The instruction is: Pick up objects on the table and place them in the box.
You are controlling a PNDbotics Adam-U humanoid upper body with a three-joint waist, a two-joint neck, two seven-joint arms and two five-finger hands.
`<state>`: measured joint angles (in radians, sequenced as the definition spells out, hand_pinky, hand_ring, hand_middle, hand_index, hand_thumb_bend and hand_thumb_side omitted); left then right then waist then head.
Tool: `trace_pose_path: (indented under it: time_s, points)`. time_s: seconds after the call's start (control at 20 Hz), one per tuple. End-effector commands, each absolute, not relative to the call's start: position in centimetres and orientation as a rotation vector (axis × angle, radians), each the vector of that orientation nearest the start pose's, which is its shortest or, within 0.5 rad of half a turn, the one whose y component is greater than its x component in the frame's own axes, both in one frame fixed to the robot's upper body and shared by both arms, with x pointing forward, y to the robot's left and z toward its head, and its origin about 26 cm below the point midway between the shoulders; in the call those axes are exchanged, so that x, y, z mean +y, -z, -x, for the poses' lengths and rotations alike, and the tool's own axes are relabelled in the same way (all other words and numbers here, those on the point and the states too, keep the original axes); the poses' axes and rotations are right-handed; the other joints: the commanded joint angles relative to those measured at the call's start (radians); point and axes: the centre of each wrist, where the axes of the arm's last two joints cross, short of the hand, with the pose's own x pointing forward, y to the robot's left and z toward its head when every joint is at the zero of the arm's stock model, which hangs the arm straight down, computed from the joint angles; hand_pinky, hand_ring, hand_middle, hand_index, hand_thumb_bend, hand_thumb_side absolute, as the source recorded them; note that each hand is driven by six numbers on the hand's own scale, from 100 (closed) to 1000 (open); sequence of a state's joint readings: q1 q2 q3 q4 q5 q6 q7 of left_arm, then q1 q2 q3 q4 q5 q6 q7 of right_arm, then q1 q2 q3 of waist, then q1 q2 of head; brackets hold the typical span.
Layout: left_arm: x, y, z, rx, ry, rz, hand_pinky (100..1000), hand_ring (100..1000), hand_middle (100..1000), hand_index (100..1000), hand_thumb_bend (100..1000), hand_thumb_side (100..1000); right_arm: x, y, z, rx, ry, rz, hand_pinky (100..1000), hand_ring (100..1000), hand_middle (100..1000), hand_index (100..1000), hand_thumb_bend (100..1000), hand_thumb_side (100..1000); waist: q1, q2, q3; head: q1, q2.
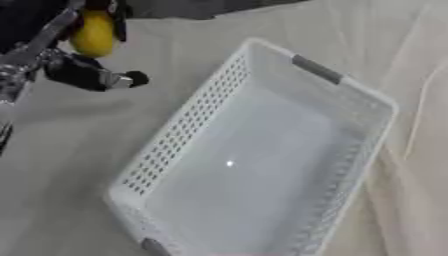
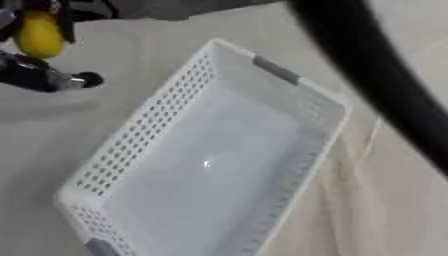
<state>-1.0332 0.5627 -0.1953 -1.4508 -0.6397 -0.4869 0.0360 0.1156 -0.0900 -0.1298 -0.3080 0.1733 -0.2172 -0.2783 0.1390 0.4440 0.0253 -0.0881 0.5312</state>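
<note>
only right eye shows a black arm (image 2: pixel 385 85).

A pale cream cloth (image 1: pixel 79 145) covers the counter. It fills almost the whole view, from the top down to the bottom edge. The cloth is not flat. Soft folds and creases run across it. On the right side a long thin crease (image 1: pixel 418 117) goes from the top down toward the middle. More wrinkles lie near the lower right corner (image 2: pixel 367 200). On the left side the cloth looks smoother, with a soft grey shadow on it. At the very top edge sits a dark grey shape (image 1: pixel 206 7). It is blurry, and what it is cannot be made out.
</note>
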Motion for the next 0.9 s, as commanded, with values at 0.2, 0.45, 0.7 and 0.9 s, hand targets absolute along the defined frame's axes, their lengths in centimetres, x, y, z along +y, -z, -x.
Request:
trace_pose_path:
  time_s: [0.2, 0.45, 0.7, 0.9]
  points:
    - [18.2, -35.2, -40.9, 2.677, -1.381, 0.819, 100, 100, 100, 158, 467, 100, -29.4, 25.6, 1.3, -0.388, 0.008, 0.410, 469, 579, 672, 719, 100, 872, -0.003, -0.027, -0.008, -0.003, -0.002]
    - [16.1, -34.2, -41.2, 2.752, -1.359, 0.708, 100, 100, 100, 157, 361, 100, -29.6, 25.6, 1.2, -0.390, 0.004, 0.414, 468, 579, 672, 719, 100, 872, 0.000, -0.027, -0.012, -0.016, 0.001]
    - [14.2, -33.1, -41.4, 2.831, -1.353, 0.598, 100, 100, 100, 156, 276, 100, -29.8, 25.5, 1.2, -0.391, -0.002, 0.419, 468, 579, 672, 719, 100, 872, 0.001, -0.027, -0.015, -0.032, 0.012]
    - [13.4, -32.2, -41.9, 2.845, -1.405, 0.569, 100, 100, 100, 156, 225, 100, -30.0, 25.5, 1.3, -0.389, -0.006, 0.422, 468, 579, 672, 719, 100, 872, 0.001, -0.030, -0.016, -0.042, 0.014]
